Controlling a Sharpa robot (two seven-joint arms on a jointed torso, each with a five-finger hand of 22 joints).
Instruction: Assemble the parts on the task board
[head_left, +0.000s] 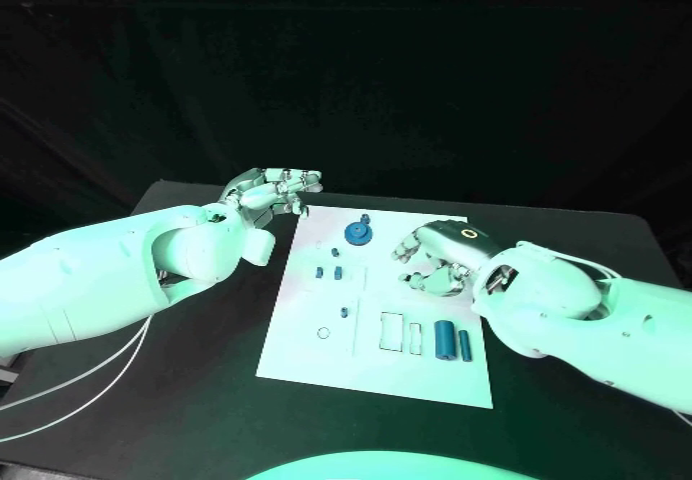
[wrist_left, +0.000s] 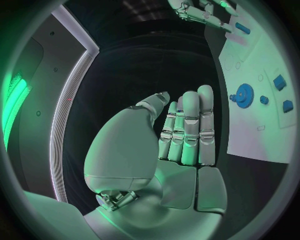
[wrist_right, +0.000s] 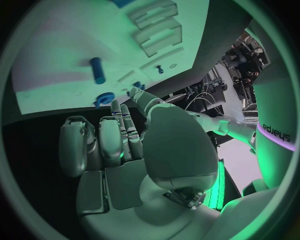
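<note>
The left hand (head_left: 271, 190) hangs open and empty beside the board's (head_left: 361, 375) far left corner; the right hand (head_left: 437, 262), fingers curled on nothing I can see, hovers over its middle; dropping carelessly, it could scatter the loose blue cylinders (head_left: 453, 341).

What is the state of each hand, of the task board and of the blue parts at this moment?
left hand: open, holds nothing, over the table beside the board's far left corner.
right hand: empty, fingers curled, above the board.
task board: lies flat on the table.
blue gear: on the board, untouched.
two blue cylinders: lying side by side on the board.
</note>
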